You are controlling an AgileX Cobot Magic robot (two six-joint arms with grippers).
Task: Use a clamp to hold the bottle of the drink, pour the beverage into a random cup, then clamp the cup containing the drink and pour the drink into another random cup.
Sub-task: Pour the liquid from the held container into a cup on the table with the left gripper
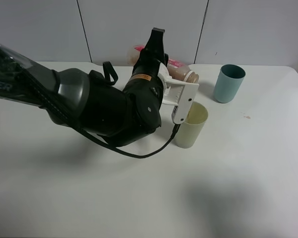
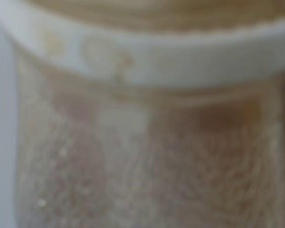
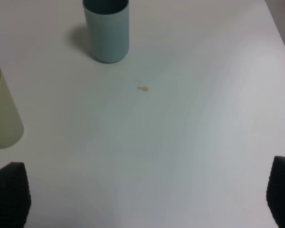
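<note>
My left gripper (image 1: 180, 85) is shut on the bottle (image 1: 181, 72), which lies tipped almost level with its mouth pointing right. The mouth hangs just above the far rim of the pale yellow-green cup (image 1: 191, 125), which stands upright on the table. No stream shows, and I cannot tell whether the cup holds liquid. The left wrist view is filled by a blurred close-up of the bottle (image 2: 142, 61) with brown beverage (image 2: 147, 166) inside. My right gripper (image 3: 145, 194) hovers open and empty over bare table, right of the yellow-green cup (image 3: 2, 114). Another random cup is in view at the back right.
A teal-blue tumbler (image 1: 228, 83) stands upright at the back right, also seen as the teal tumbler (image 3: 107, 31) in the right wrist view. A small brown stain (image 3: 142, 88) marks the white table (image 1: 238, 188) near it. The bulky left arm (image 1: 104, 106) covers the table's middle left.
</note>
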